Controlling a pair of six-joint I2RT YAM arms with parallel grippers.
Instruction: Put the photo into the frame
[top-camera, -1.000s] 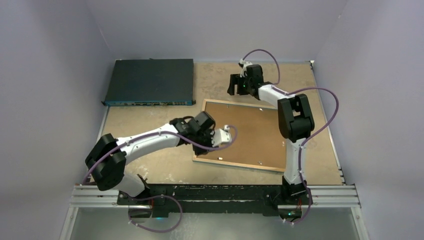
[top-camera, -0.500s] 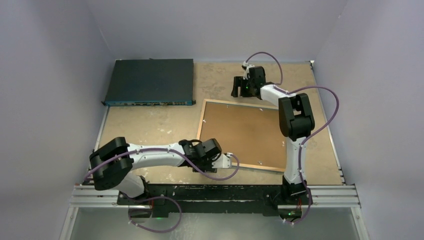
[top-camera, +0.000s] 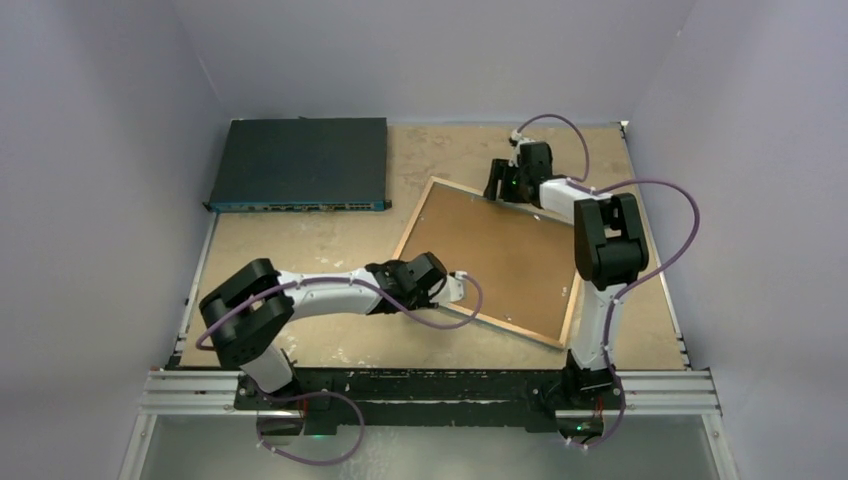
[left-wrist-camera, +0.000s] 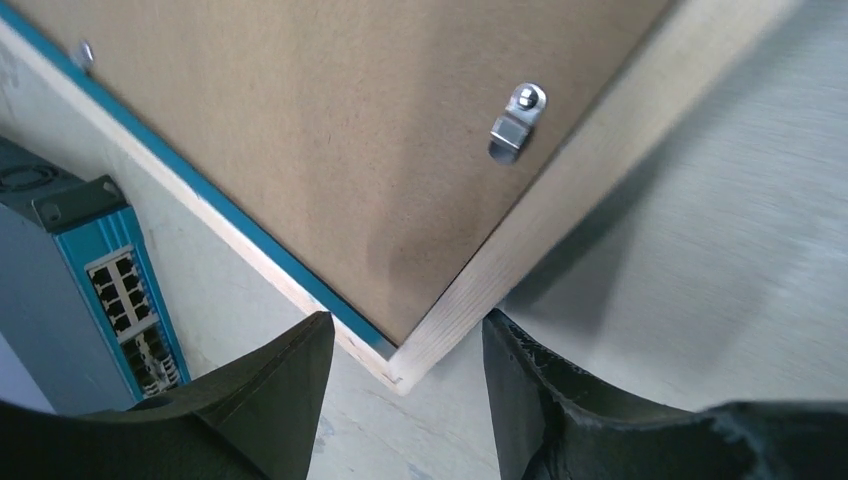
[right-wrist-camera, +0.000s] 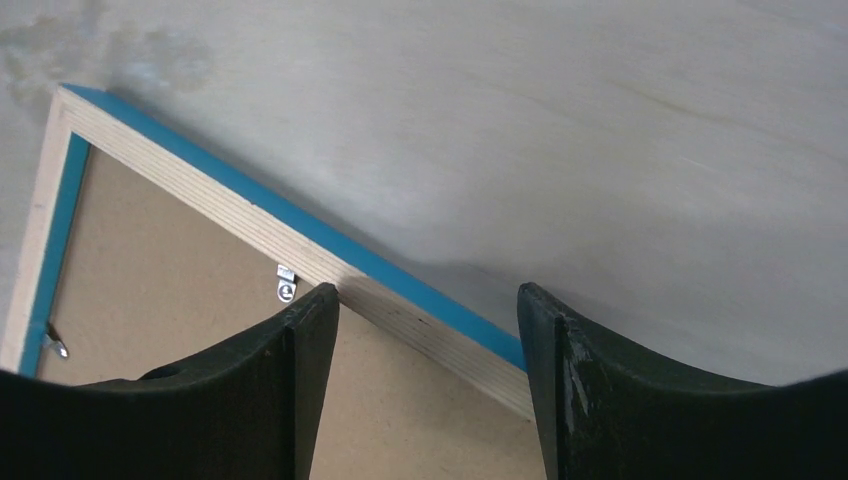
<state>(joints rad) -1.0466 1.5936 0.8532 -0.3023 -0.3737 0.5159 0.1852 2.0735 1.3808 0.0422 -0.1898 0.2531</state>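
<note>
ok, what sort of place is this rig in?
Probably a lab test cell: plain walls box in a board table, the left arm and right arm are bolted to a metal rail at its near edge, and a network switch lies at far left.

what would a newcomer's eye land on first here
The big frame stands out first: it lies face down and skewed in the middle of the table, with its brown backing board up and a blue strip along its edge. Both arms are at it, the left gripper with fingers open at one corner and the right gripper open over the far edge. A dark flat box with ports sits at the far left.
</note>
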